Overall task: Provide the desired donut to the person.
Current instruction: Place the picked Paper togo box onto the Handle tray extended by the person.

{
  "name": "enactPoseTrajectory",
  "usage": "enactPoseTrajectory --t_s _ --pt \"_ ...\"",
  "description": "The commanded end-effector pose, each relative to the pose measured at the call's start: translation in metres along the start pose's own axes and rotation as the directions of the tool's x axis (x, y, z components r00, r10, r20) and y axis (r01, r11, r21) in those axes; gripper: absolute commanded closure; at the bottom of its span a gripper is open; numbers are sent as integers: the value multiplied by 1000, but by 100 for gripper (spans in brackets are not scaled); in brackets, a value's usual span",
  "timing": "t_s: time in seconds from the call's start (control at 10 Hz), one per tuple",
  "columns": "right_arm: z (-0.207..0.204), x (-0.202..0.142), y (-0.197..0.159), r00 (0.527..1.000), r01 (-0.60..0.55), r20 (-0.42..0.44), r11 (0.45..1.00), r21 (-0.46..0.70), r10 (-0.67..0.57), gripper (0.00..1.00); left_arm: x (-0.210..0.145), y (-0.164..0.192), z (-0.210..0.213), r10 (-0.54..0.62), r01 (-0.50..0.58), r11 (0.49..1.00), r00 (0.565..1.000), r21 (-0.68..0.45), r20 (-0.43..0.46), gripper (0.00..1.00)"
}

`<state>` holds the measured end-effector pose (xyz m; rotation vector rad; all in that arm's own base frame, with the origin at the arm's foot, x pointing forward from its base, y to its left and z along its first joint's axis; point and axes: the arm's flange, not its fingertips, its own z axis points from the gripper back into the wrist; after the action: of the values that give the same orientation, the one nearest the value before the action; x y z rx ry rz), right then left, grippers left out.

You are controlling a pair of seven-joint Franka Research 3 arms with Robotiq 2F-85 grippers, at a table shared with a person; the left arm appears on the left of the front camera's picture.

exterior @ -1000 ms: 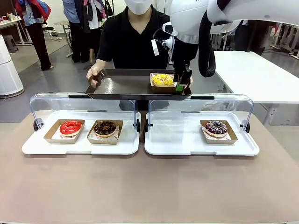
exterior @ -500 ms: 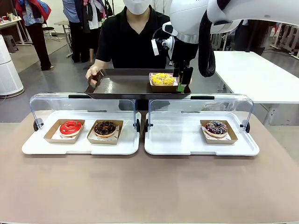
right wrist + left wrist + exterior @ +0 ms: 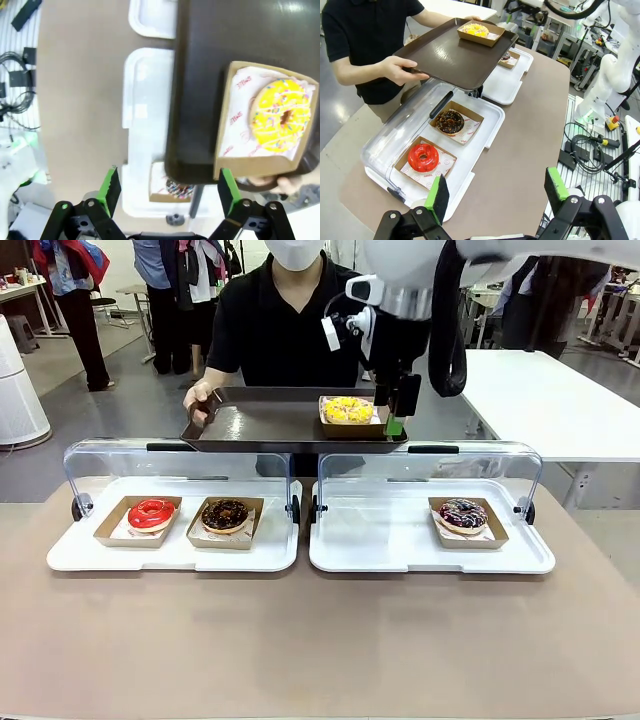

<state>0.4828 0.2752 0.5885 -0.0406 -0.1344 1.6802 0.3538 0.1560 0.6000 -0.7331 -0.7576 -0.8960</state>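
The person (image 3: pixel 285 325) in a black T-shirt holds a dark brown tray (image 3: pixel 260 425) with both hands over the far edge of the table. On its right end sits a yellow donut (image 3: pixel 348 408) in a cardboard box. My right gripper (image 3: pixel 397 412) hangs open just right of that box, holding nothing. From the right wrist, the yellow donut (image 3: pixel 278 116) lies up and to the right of the open right gripper (image 3: pixel 168 192), on the tray (image 3: pixel 200 75). My left gripper (image 3: pixel 496 192) is open high above the table's left end, holding nothing.
Two white serving trays (image 3: pixel 400 550) with raised clear lids lie on the table. The left one holds a red donut (image 3: pixel 152 512) and a chocolate donut (image 3: pixel 225 513); the right one holds a dark sprinkled donut (image 3: pixel 462 513). Other people stand far behind.
My right gripper has risen and drawn slightly right, away from the yellow donut's box, which stays on the person's tray. The tray has stayed at about the same height.
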Motion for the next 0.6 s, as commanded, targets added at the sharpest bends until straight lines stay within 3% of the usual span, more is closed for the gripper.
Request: enactPoseTrajectory --t_s 0.0,0.3,0.5 --pt "23 -14 59 1000 2 -4 1000 -16 -2 0 -1 -1 2 -9 9 1000 1000 -4 -6 0" --pt "20 -43 124 999 -24 24 999 -47 26 0 -1 -1 2 -9 9 1000 1000 -4 -6 0" --pt "-8 -68 139 997 -37 66 997 -71 42 0 -1 -1 2 -9 9 1000 1000 -4 -6 0"
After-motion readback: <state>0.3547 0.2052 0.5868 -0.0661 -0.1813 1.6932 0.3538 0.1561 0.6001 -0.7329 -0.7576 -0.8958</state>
